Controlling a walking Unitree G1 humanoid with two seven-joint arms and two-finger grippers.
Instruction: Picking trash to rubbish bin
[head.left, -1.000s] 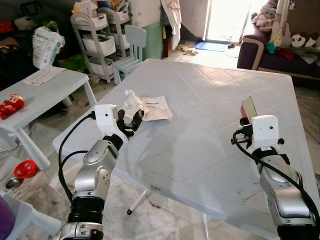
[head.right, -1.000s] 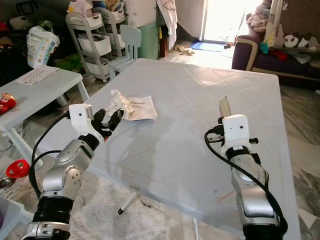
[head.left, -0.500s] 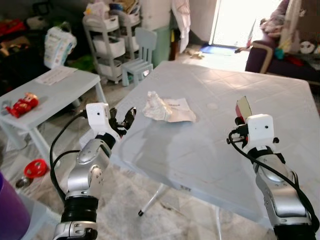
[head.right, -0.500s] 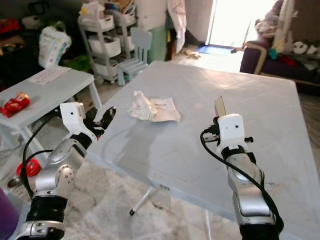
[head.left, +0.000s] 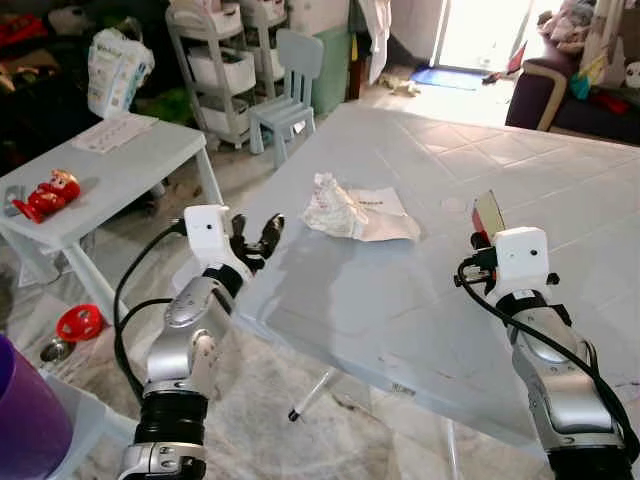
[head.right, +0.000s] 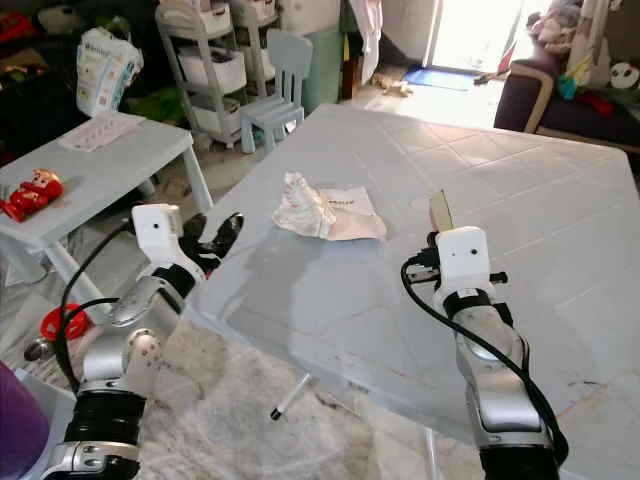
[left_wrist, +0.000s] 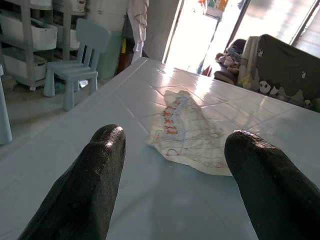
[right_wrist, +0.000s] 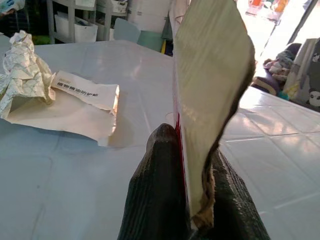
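While my right gripper (right_wrist: 187, 200) pinches a card scrap (right_wrist: 210, 90), left gripper (left_wrist: 175, 165) spread empty, crumpled wrapper (left_wrist: 187, 132) just beyond its fingertips (left_wrist: 107, 145).

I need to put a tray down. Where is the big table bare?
The table is bare between the left pincer and the right pincer, nearer than the wrapper. The far side beyond the wrapper is bare too. Only the wrapper takes up room.

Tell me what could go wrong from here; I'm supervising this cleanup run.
The left end effector is open at the table edge, short of the crumpled wrapper, so a reach may push it away. The right end effector pinches a thin card by its bottom edge; it could slip.
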